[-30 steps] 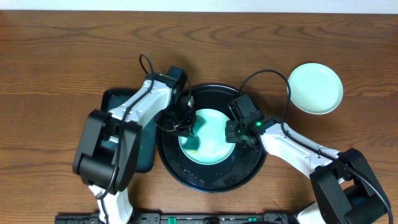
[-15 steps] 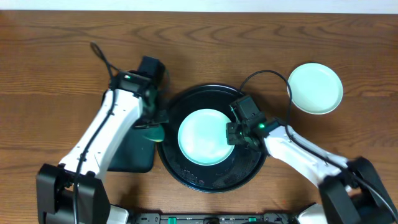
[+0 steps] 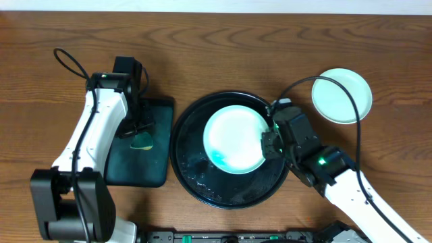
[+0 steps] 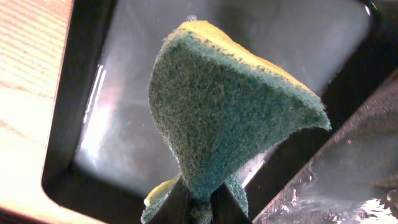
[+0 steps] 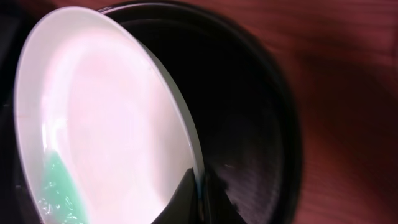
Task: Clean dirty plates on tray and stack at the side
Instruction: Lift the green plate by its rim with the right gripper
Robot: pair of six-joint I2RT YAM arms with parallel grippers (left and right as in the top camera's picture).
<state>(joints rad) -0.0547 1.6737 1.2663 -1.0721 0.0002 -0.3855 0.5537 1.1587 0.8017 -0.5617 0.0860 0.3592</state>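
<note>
A pale plate [image 3: 234,140] with a teal pool at its lower left is held tilted over the round black tray [image 3: 196,182]. My right gripper [image 3: 268,143] is shut on its right rim; in the right wrist view the plate [image 5: 99,124] fills the left, pinched between my fingers [image 5: 198,199]. A second pale mint plate [image 3: 341,95] lies on the bare wood at the right. My left gripper [image 3: 138,131] is shut on a green and yellow sponge [image 4: 224,118] over the rectangular dark-green tray [image 3: 135,165]. A third plate is out of view.
The dark-green tray [image 4: 112,124] is wet and stands just left of the black tray, whose rim [image 4: 348,155] shows at the right in the left wrist view. Cables loop above both arms. Water droplets lie in the black tray.
My left gripper moved left with the sponge, off the black tray to over the dark-green tray. My right gripper lifted and tilted the plate, shifting it slightly right; teal liquid pooled at its lower edge.
</note>
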